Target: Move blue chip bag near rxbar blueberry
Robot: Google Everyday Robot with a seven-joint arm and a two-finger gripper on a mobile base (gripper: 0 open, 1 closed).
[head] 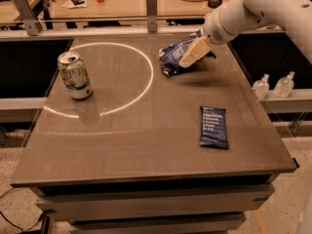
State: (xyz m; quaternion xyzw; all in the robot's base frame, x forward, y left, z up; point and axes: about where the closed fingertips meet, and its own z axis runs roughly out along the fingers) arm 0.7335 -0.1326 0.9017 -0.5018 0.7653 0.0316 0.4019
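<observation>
The blue chip bag [170, 57], puffy and wrinkled, is at the far right part of the table [136, 135]. My gripper [189, 60], cream-coloured at the end of the white arm, comes in from the upper right and sits over the bag's right half, hiding it. The rxbar blueberry [213, 126], a flat dark-blue bar with white text, lies on the table near the front right, well in front of the bag and apart from it.
A green and white can [74, 75] stands upright at the left of the table, on a bright ring of light [146, 79]. Two small clear bottles [273, 86] stand on a ledge past the table's right edge. A counter with clutter runs behind the table.
</observation>
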